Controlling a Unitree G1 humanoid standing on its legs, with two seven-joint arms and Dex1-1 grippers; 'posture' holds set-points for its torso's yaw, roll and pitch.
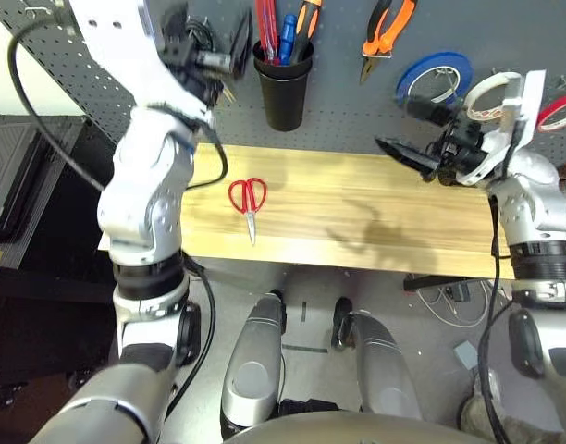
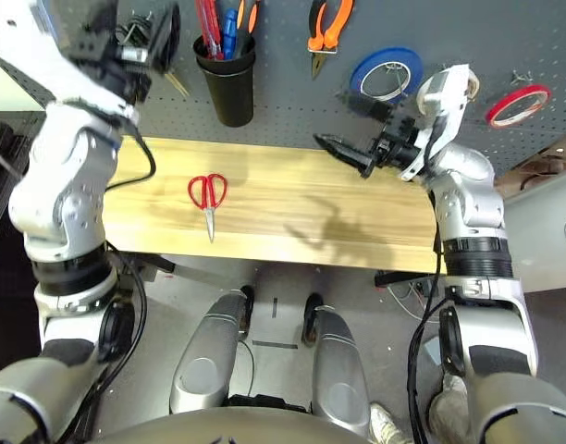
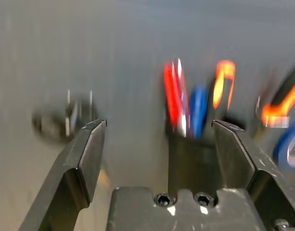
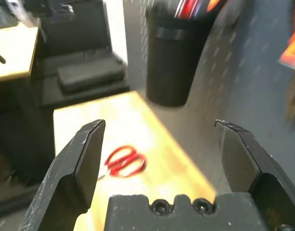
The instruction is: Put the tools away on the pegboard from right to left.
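Fingers (image 4: 85, 154) spread over wooden table (image 1: 375, 203), pegboard (image 1: 357, 102) behind.

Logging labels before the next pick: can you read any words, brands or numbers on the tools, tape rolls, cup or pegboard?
None can be read.
Cup: plain black, no label showing.
Pliers: no marking that can be made out.
Blue tape and red tape: no print visible.
Scissors on the table: no marking visible.
Pegboard: bare holes, no signs.
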